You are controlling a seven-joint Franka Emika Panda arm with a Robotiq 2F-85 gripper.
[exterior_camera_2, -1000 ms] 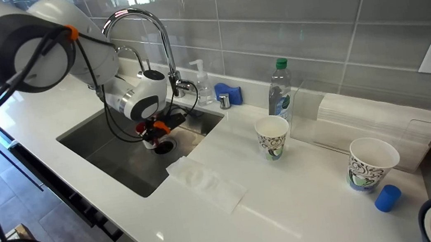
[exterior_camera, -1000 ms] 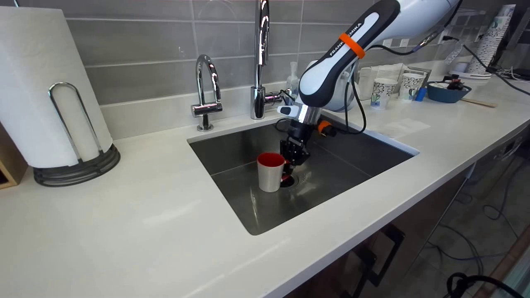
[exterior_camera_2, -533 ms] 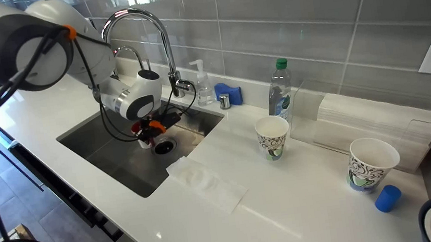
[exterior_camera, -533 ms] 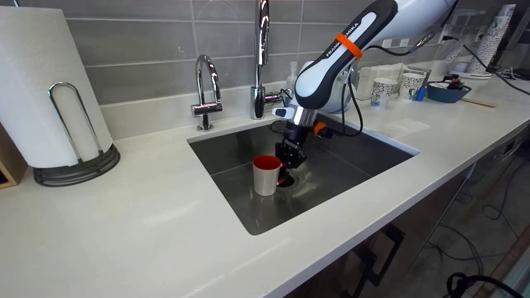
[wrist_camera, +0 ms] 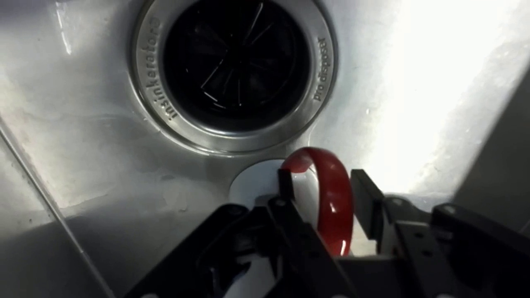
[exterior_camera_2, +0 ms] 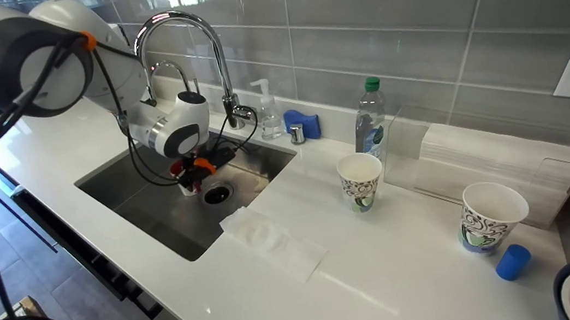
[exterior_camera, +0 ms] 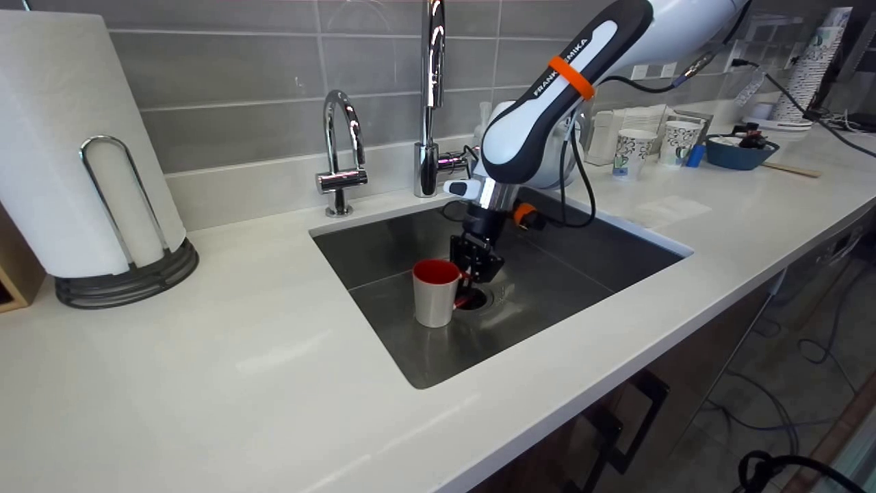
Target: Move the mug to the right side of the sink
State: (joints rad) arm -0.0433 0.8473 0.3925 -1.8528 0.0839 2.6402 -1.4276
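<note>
Mug [exterior_camera: 433, 298], apparently upright, stands below the level of a white countertop [exterior_camera: 239, 383], where a robot arm [exterior_camera: 527, 133] leans into a steel sink [exterior_camera: 554, 291] whose smooth floor should let the piece slide if nudged. The arm's black gripper [wrist_camera: 323, 188] is spread part way, with nothing visibly clamped. Pale outside and red within, the mug looks like glazed ceramic: probably stiff, of moderate weight if empty, slick when wet and liable to chip against steel. What it holds, if anything, cannot be told. It sits on the sink floor just beside the drain [wrist_camera: 234, 62], to the left of that opening in both exterior views, so the right side of the sink appears yet to be reached. The red handle [wrist_camera: 336, 203], narrow and rigid, looks the natural hold; in the wrist view it lies between the fingertips [wrist_camera: 366, 207], though whether either touches it is hard to tell. A firm squeeze midway along the curve would likely serve best, since a pinch nearer one end may let the heavier body swing or tip.
</note>
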